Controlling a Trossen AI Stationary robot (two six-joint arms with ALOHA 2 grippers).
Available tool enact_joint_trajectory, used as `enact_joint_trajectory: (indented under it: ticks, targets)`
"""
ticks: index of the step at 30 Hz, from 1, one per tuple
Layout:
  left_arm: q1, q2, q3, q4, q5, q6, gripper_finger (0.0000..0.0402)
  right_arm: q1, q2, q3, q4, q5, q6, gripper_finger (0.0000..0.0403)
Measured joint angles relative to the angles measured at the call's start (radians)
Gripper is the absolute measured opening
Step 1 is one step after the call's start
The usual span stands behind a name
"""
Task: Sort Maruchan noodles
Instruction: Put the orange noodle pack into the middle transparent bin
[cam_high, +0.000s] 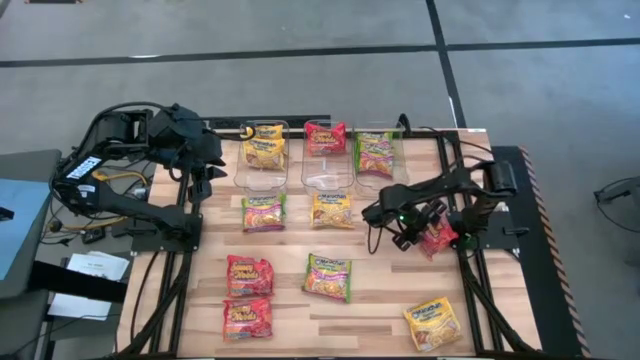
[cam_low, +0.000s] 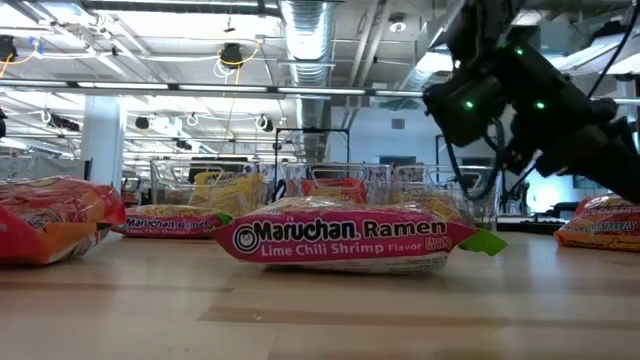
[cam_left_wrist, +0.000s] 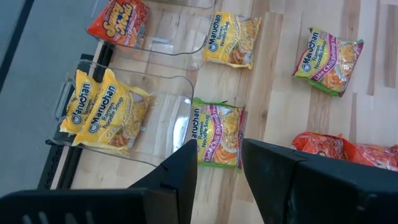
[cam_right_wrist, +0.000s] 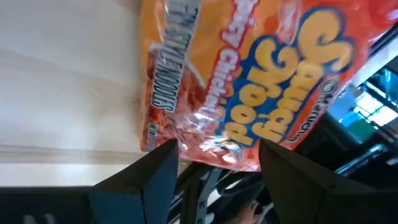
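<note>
The right claw (cam_high: 428, 232), fingers spread wide over the red packet (cam_high: 440, 238) at the surface's edge, should straddle it squarely before pinching.

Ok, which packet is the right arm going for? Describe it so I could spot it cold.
Start at the table's right edge, where the right gripper hangs with open jaws. The red packet lies just beyond it, partly over the wooden edge onto the black frame. It is the only red-orange packet on that side; the other loose red ones lie near the front left corner.
</note>
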Motion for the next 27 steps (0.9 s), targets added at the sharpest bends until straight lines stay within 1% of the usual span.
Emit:
enact_joint_trajectory:
  ticks: [2, 5, 9, 11, 14, 19, 21, 23, 27]
  targets:
    - [0.0, 0.0, 0.0, 0.0, 0.0, 0.0, 0.0113, 0.017, -0.002, -0.042, 0.023, -0.03, 0.011, 0.0249]
    - [0.0, 0.0, 0.0, 0.0, 0.0, 0.0, 0.0113, 0.046, -0.016, -0.095, 0.018, -0.031, 0.032, 0.0249]
    - [0.0, 0.0, 0.0, 0.0, 0.0, 0.015, 0.0113, 0.065, -0.015, -0.165, 0.071, -0.033, 0.033, 0.0249]
    - [0.0, 0.0, 0.0, 0.0, 0.0, 0.018, 0.0113, 0.067, -0.013, -0.196, 0.124, -0.054, 0.033, 0.0249]
    - [0.0, 0.0, 0.0, 0.001, 0.0, 0.018, 0.0113, 0.067, -0.015, -0.221, 0.165, -0.081, 0.041, 0.0249]
    - [0.0, 0.0, 0.0, 0.001, 0.0, 0.002, 0.0113, 0.067, -0.015, -0.241, 0.188, -0.082, 0.044, 0.0244]
    - [0.0, 0.0, 0.0, 0.001, 0.0, 0.002, 0.0113, 0.066, -0.015, -0.245, 0.192, -0.082, 0.045, 0.0231]
    - [0.0, 0.0, 0.0, 0.001, 0.0, 0.001, 0.0113, 0.066, -0.015, -0.245, 0.195, -0.079, 0.055, 0.0208]
    - [0.0, 0.0, 0.0, 0.002, 0.0, 0.0, 0.0113, 0.066, -0.014, -0.246, 0.204, -0.068, 0.09, 0.0143]
